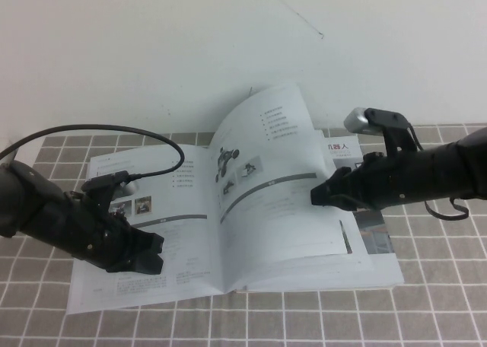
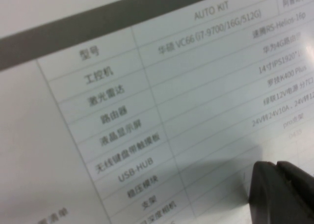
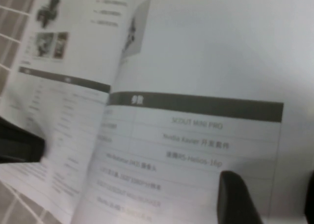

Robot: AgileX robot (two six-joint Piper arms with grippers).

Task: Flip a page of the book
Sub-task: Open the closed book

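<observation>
**Right gripper lifting a page while left gripper is pressing on the book**

The book (image 1: 228,233) is lying open on a grey tiled cloth (image 1: 426,301) near the middle of the table, its spine running away from the robot. One page (image 1: 274,179) is standing up from the right half, curving over the fold, with a small dark rover photo and a grey header bar facing the camera.

The right gripper (image 1: 318,195) is reaching in from the right and meeting the outer edge of that raised page just below the grey bar. Its jaws are standing about half open; only one dark finger (image 3: 238,199) is showing in the right wrist view, against a printed table.

The left gripper (image 1: 148,257) is resting low on the left-hand page, over the text table. Its jaws are appearing closed together, holding nothing, with the fingertips (image 2: 284,192) sitting against the paper.
</observation>
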